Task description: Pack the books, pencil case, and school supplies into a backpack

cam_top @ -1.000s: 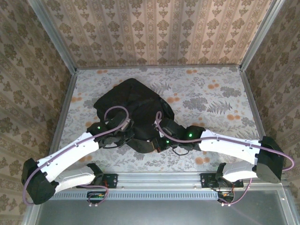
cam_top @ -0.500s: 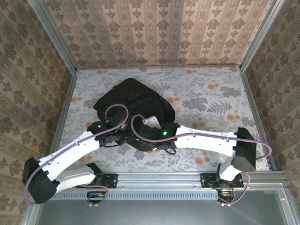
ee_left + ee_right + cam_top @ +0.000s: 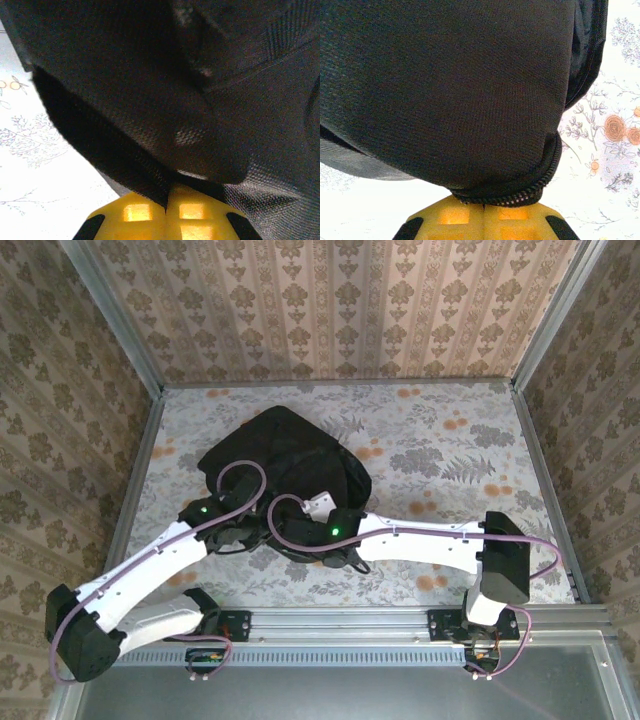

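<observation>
The black fabric backpack [image 3: 285, 455] lies left of the table's middle. Both grippers meet at its near edge. My left gripper [image 3: 258, 534] is shut, and in the left wrist view its yellow fingertips [image 3: 167, 192] pinch a fold of the backpack [image 3: 150, 75]. My right gripper [image 3: 286, 533] reaches in from the right. In the right wrist view its fingertips [image 3: 484, 204] are shut against the zip edge of the backpack [image 3: 445, 90], which bulges above them. The books, pencil case and school supplies are out of view.
The table [image 3: 450, 460] wears a floral cloth, with bare surface right of the backpack. Metal rails [image 3: 135, 490] and wallpapered walls border it at the left, right and back. The arm bases stand along the near rail [image 3: 330, 620].
My right arm has swung left, its elbow drawn in, and its gripper has slid left along the backpack's near edge towards the left gripper. The left arm has shifted slightly left.
</observation>
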Controlling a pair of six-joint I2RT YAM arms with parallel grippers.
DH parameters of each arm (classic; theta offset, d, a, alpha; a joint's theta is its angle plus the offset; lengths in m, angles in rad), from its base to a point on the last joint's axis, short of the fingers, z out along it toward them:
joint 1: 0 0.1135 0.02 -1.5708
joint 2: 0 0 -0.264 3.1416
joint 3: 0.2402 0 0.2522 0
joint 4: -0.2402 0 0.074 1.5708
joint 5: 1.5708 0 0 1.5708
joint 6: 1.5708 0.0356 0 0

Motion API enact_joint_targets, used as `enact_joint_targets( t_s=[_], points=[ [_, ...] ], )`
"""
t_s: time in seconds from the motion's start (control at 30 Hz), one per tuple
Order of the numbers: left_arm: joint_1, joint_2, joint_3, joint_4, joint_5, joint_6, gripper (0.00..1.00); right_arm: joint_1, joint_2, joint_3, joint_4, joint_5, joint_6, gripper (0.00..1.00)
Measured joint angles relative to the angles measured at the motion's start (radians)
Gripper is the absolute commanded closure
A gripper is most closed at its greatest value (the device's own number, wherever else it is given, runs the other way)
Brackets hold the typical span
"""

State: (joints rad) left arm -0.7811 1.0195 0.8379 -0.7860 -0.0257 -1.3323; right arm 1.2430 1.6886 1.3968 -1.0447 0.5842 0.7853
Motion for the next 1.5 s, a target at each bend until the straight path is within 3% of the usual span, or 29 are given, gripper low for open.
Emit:
enact_joint_targets(
  t_s=[0.3,0.7,1.0,1.2,1.23,1.33,1.37,1.5],
  points=[
    [0.034,-0.041,-0.019,-0.014,0.021,0.041,1.0,-0.029,-0.095,-0.087,0.119,-0.046,-0.036,1.0],
    [0.124,-0.105,-0.057,-0.03,0.09,0.127,1.0,-0.129,-0.26,-0.273,0.344,-0.25,-0.182,1.0],
    [0.161,-0.098,-0.049,-0.047,0.118,0.246,1.0,-0.17,-0.311,-0.339,0.438,-0.34,-0.334,1.0],
    [0.181,-0.027,-0.019,-0.067,0.132,0.356,1.0,-0.172,-0.343,-0.36,0.483,-0.479,-0.409,1.0],
    [0.183,-0.003,-0.005,-0.075,0.139,0.377,0.98,-0.168,-0.342,-0.36,0.486,-0.504,-0.41,1.0],
    [0.188,0.033,0.028,-0.103,0.166,0.433,0.68,-0.155,-0.328,-0.358,0.519,-0.58,-0.403,1.0],
    [0.188,0.03,0.038,-0.116,0.176,0.451,0.63,-0.148,-0.317,-0.353,0.528,-0.602,-0.395,1.0],
    [0.194,-0.039,0.052,-0.159,0.203,0.466,0.52,-0.118,-0.243,-0.309,0.565,-0.657,-0.369,1.0]
  ],
)
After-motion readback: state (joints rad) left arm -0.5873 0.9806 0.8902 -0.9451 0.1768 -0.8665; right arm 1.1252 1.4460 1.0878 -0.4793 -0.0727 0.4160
